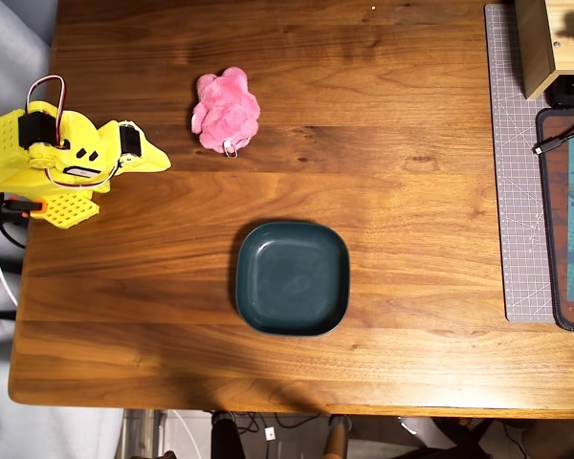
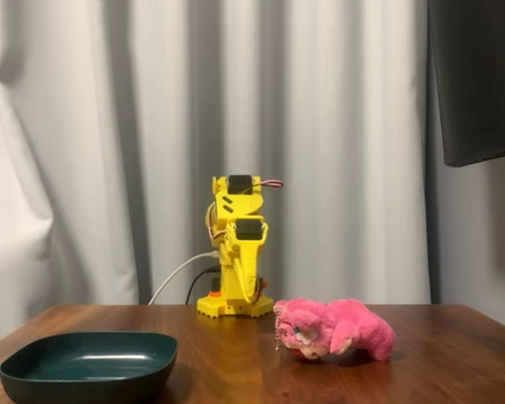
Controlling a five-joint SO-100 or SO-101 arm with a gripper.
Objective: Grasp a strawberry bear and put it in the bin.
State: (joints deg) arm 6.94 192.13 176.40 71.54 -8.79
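The strawberry bear [image 1: 226, 112] lies on the table [image 1: 402, 316] in the upper middle-left of the overhead view, a fluffy pink lump with a small metal ring at its lower edge. In the fixed view the strawberry bear [image 2: 332, 329] lies on its side at lower right of centre, its face with the white muzzle turned toward the left of the frame, a short chain hanging by its head. Nothing touches it.

The bin [image 1: 292, 278], a dark teal square dish with rounded corners and a raised rim, sits below and to the right of the bear in the overhead view, well apart from it and holding nothing. In the fixed view the bin [image 2: 88, 364] is at the lower left, near the camera.

The yellow arm [image 1: 62, 158] stands at the left edge of the table in the overhead view, folded compactly over its base. Its fingers [image 1: 153, 158] point toward the right of the frame, ending near the bear but clear of it. In the fixed view the arm [image 2: 237, 248] is upright at the centre, behind the bear, with the fingers [image 2: 242, 286] pointing down; they look pressed together and hold nothing.

A grey cutting mat [image 1: 517, 172] lies along the right edge of the overhead view.
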